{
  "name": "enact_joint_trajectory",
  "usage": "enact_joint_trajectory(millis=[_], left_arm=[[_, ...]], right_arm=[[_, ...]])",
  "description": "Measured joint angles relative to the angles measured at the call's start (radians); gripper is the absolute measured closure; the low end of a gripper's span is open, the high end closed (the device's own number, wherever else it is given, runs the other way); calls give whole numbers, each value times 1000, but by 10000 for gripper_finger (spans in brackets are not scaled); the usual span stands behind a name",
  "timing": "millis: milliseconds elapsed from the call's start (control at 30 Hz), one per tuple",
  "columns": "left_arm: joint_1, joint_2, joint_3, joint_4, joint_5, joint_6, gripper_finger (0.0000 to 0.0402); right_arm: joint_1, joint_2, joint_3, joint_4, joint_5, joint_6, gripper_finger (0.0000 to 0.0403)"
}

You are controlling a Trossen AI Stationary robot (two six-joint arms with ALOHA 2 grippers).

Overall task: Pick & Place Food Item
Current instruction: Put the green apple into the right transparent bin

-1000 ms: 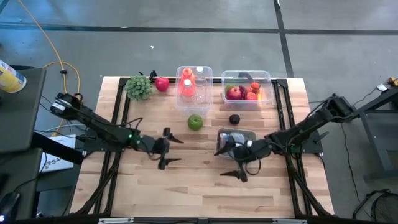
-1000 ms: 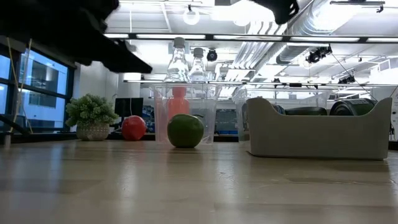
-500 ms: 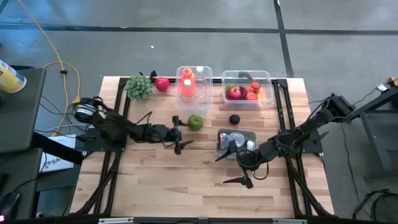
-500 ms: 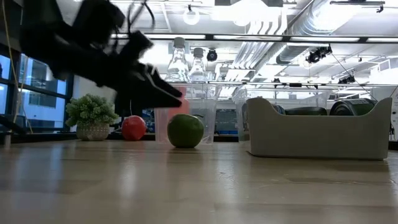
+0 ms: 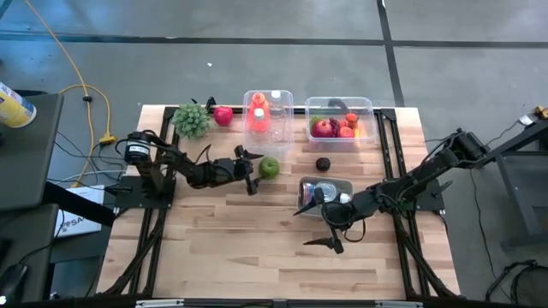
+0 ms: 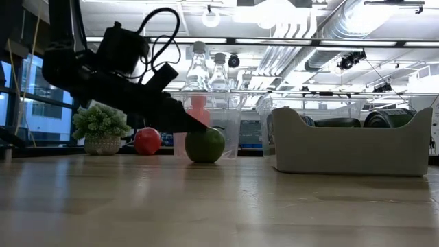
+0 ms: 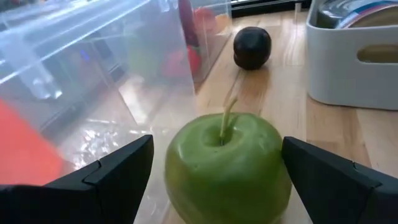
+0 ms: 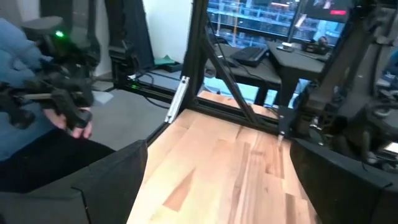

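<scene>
1. Far left of your table, the potted plant [image 5: 191, 120] and the red fruit [image 5: 223, 115] beside it stand untouched along the back edge.

2. Your left gripper [image 5: 249, 170] is down at apple height with its jaws spread wide; the left wrist view shows one dark finger on each side of the green apple [image 7: 227, 168], with a gap on both sides and no grip made.

3. The green apple sits upright on the wood, stem up, just in front of the clear bottle box [image 5: 267, 114] and still well short of any container, so the pick is only at the approach stage by this reading.

4. Right of the apple, a dark round fruit [image 5: 323, 164] lies loose on the boards between the clear fruit bin [image 5: 370, 106] at the back and the grey tub [image 5: 306, 182] nearer the front.

5. Your right gripper [image 5: 312, 227] waits beside the grey tub, fingers splayed apart and holding nothing.

6. Left for you, as judged from here: close on the apple, lift it, carry it over and set it down. The fruit bin looks the likely target, though nothing confirms it.
</scene>
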Motion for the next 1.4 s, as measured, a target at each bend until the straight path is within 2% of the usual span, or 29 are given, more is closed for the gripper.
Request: enact_joint_trajectory(millis=[167,367,667,867,1400], left_arm=[[33,19,2,5,46,-75,57],[62,46,16,4,148,-64,57],[57,159,77,39,154,-100,57],[39,162,75,36,175,-37,57],[-36,164,74,20,199,-9,57]], right_arm=[[0,0,0,6,-21,10,20],[0,0,0,5,-19,52,20],[0,0,0,6,-22,90,20],[0,0,0,6,-22,101,20],[0,0,0,7,-55,196,20]])
